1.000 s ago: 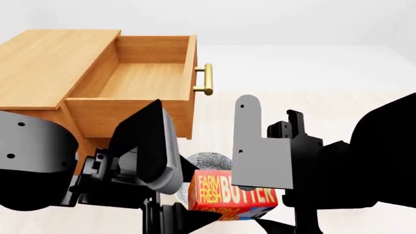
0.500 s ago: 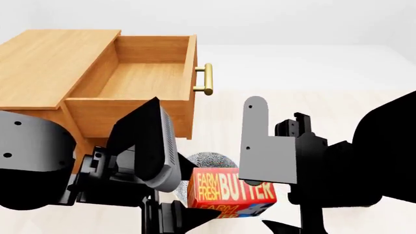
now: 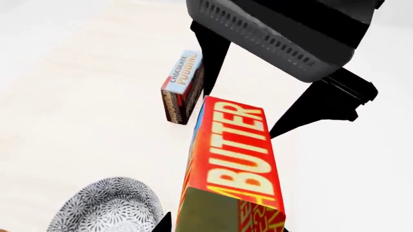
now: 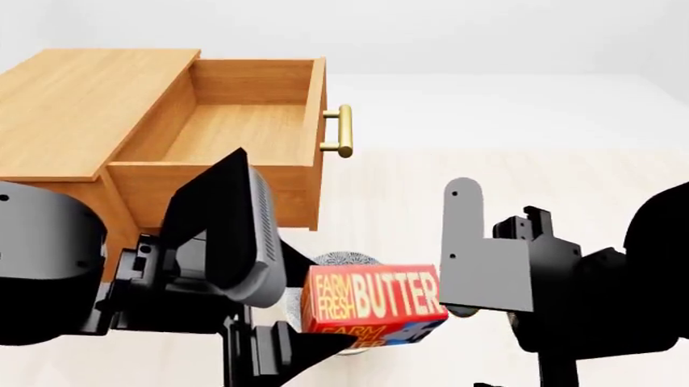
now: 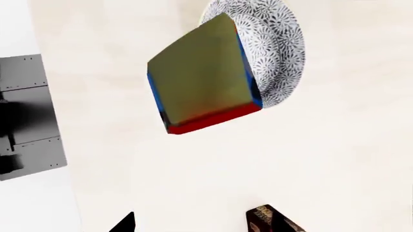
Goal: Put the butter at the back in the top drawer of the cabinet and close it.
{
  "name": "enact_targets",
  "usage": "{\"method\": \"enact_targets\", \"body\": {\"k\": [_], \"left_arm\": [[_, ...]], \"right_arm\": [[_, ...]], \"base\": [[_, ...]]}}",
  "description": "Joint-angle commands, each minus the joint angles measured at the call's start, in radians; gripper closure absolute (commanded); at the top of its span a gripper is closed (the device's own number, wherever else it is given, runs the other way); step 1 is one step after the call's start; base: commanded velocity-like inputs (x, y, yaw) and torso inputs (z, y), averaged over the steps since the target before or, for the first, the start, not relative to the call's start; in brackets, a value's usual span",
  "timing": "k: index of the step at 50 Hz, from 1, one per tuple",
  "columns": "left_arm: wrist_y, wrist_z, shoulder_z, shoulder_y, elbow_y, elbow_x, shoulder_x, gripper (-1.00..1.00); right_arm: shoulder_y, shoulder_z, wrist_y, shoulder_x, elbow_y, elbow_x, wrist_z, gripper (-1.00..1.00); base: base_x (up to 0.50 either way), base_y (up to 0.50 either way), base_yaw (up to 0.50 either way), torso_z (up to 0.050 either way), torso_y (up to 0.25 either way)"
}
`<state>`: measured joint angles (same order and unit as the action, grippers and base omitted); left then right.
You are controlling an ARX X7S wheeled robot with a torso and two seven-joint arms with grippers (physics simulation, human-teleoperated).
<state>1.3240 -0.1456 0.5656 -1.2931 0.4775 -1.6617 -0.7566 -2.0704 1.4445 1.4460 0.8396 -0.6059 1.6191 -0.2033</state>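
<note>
butter [image 4: 372, 304] – held aloft in left gripper [image 4: 282, 355], clamped at one end, above bowl [image 3: 106, 205], below-right of open top drawer [image 4: 231, 129] | right gripper [image 5: 123, 223] free nearby, jaw state unclear | not yet lifted to clear drawer wall

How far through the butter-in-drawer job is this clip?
Done: top drawer of the cabinet stands open and empty. In hand: left end effector holds the butter off the floor, below drawer height. Left: place it at the back, then close the drawer.
</note>
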Motion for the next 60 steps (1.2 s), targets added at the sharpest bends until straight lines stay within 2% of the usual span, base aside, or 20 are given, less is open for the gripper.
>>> {"method": "enact_targets", "body": {"k": [1,10,24,30,40,50,60], "left_arm": [[0.001,0.025,-0.017,-0.035,-0.014,-0.026,-0.023,1.00],[0.019,0.063,-0.009,-0.085,-0.034,-0.061,-0.039,1.00],[0.040,0.287,0.055,-0.306,-0.180,-0.260,-0.041,1.00],[0.033,0.377,0.097,-0.416,-0.325,-0.306,-0.033,1.00],[0.047,0.358,0.139,-0.531,-0.540,-0.210,0.030,1.00],[0.048,0.299,0.183,-0.586,-0.662,-0.085,0.084,1.00],[0.039,0.260,0.220,-0.614,-0.739,-0.011,0.121,1.00]], "right_arm": [[-0.017,0.000,0.004,0.071,-0.008,-0.056,-0.065,-1.00],[-0.011,0.006,-0.011,0.125,-0.016,-0.111,-0.101,-1.00],[0.039,0.033,-0.045,0.166,-0.030,-0.169,-0.089,-1.00],[0.064,0.036,-0.072,0.172,-0.019,-0.180,-0.058,-1.00],[0.113,-0.014,-0.166,0.178,0.131,-0.028,0.205,-1.00],[0.125,-0.074,-0.317,0.209,0.232,0.152,0.507,-1.00],[0.188,-0.122,-0.517,0.301,0.145,0.132,0.723,-1.00]], "base": [[0.00,0.00,0.00,0.000,0.000],[0.00,0.00,0.00,0.001,0.000],[0.00,0.00,0.00,0.000,0.001],[0.00,0.00,0.00,0.002,0.000],[0.00,0.00,0.00,0.000,0.001],[0.00,0.00,0.00,0.000,0.001],[0.00,0.00,0.00,0.001,0.002]]}}
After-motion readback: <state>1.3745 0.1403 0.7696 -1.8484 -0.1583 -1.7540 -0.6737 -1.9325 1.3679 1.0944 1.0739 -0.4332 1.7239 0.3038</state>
